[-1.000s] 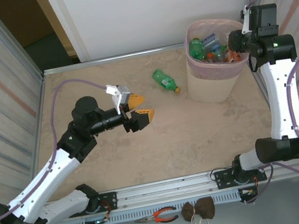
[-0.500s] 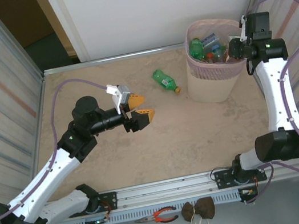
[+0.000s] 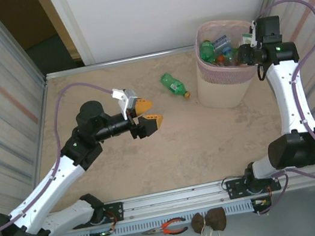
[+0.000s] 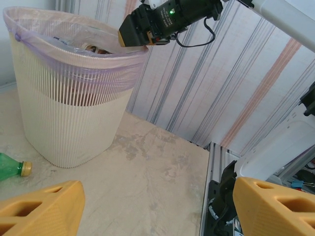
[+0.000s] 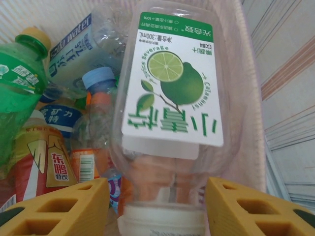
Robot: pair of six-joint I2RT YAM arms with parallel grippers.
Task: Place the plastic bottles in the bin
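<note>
Beige marbled desk [image 3: 211,145], pale ribbed bin [image 3: 214,92] at far right heaped with plastic bottles [image 3: 222,51], right hand [image 5: 156,189] over it, fingers [image 5: 59,206] parted either side of a lime-label bottle [image 5: 170,88], grip unclear, green bottle [image 3: 173,84] lying left of bin, left hand [image 3: 151,111] wide open, empty.

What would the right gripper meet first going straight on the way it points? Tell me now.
The clear lime-label bottle, lying cap-first between the right gripper's jaws, directly in line. Beyond it are other bottles in the bin. Whether the jaws grip it is unclear.
</note>
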